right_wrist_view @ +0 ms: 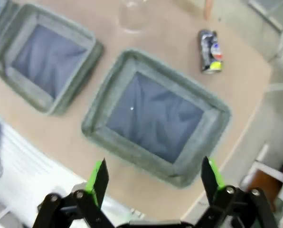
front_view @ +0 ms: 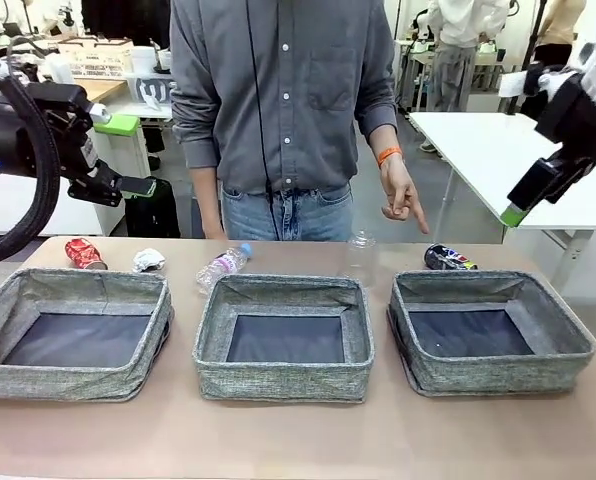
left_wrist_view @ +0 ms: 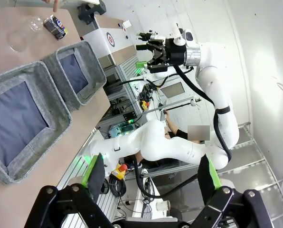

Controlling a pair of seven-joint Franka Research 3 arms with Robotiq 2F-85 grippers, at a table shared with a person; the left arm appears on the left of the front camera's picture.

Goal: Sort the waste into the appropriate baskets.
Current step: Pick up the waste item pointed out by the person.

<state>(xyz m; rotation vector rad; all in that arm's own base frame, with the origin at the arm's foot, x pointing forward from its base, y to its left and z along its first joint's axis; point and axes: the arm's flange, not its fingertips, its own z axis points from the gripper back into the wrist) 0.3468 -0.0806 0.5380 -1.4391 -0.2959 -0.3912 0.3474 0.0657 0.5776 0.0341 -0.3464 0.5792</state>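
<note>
Right gripper (right_wrist_view: pixel 154 166) has its jaws spread and hangs above the right basket (right_wrist_view: pixel 115 92), a soft grey woven rectangle with a dark flat bottom. Left gripper (left_wrist_view: pixel 151 164) is spread too, raised beside the left basket (front_view: pixel 58 380). Middle basket (front_view: pixel 283 380) looks alike. Beyond the grippers, behind the baskets: crushed red can (front_view: pixel 83 253), crumpled paper wad (front_view: pixel 149 260), clear bottle (front_view: pixel 223 265) lying down, clear cup (front_view: pixel 360 245), flattened dark can (front_view: pixel 448 258) below the person's pointing hand (front_view: pixel 403 200).

Robotics lab: white worktable (front_view: pixel 488 150), cabled electronics (left_wrist_view: pixel 121 128), emergency-stop button (left_wrist_view: pixel 124 167).

Red can (front_view: pixel 84 253), paper wad (front_view: pixel 149 261), bottle (front_view: pixel 223 266), cup (front_view: pixel 360 250), dark can (front_view: pixel 448 259) lie behind three grey baskets (front_view: pixel 283 381).
</note>
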